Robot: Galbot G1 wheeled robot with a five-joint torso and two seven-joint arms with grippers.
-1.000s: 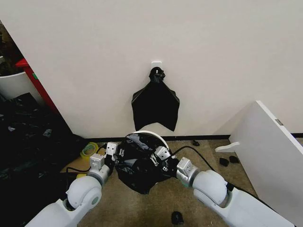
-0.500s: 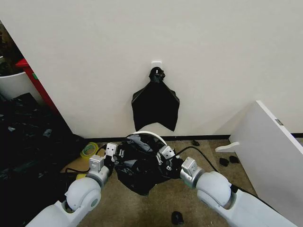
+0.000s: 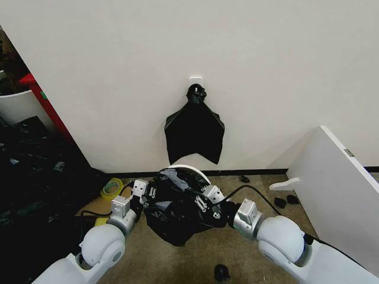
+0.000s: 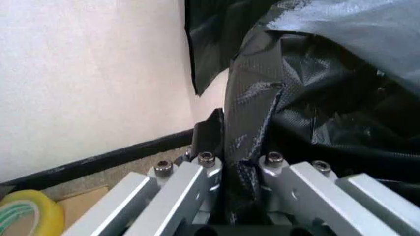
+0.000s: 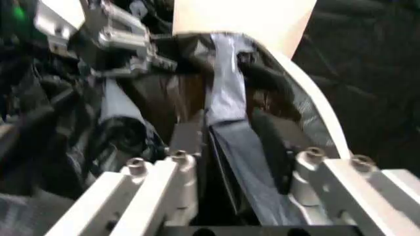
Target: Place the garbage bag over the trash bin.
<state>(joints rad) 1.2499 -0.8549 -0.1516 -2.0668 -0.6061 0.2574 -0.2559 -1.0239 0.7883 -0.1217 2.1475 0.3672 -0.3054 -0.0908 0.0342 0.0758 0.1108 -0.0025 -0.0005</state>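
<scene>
Here the garbage bag [image 3: 175,210] lies bunched over the trash bin [image 3: 195,170], whose white rim peeks out at the wall side. The left pincer [image 3: 144,191] grips a fold of the bag on one side, and the right pincer [image 3: 206,201] is open around a strip of it opposite.

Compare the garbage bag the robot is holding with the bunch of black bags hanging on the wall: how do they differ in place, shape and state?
The garbage bag sits low by the floor, draped over the trash bin; the bunch of black bags hangs higher, on a wall hook. The garbage bag is crumpled and spread wide; the bunch fans out flat from a pinched neck. The garbage bag is gripped by the left gripper only; the bunch hangs untouched. Both are black plastic.
</scene>
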